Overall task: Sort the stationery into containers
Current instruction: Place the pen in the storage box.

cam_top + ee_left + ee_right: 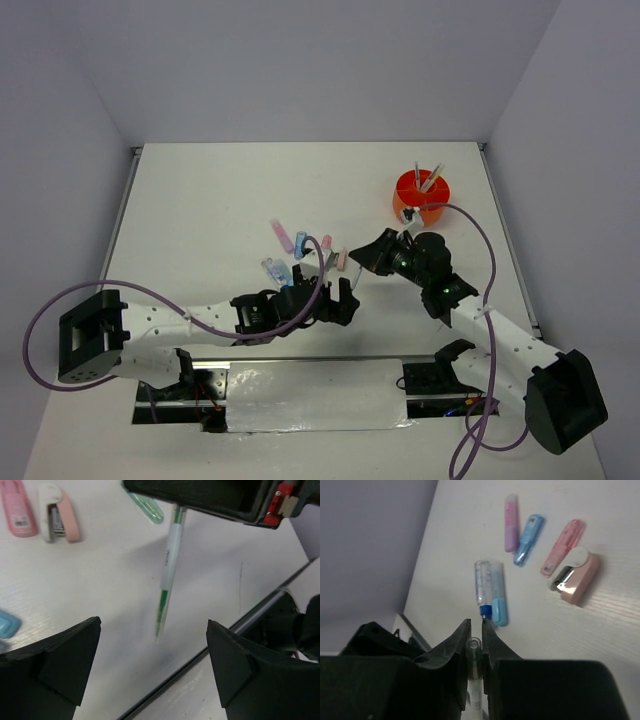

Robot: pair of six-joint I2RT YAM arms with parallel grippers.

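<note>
Currently right gripper [476,629] pinches slim white pen [169,572] w/ green tip; left gripper [152,650] wide open & empty.

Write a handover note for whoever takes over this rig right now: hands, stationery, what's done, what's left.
Left hand: open, empty.
Right hand: shut on a green-and-white pen, tip down.
Done: two pens stand in the orange organiser, far right.
Loose on the table: pink stapler, pink stick, blue stick, clear-and-blue piece, green stick.
Left: drop the held pen in the organiser, then the rest.
</note>
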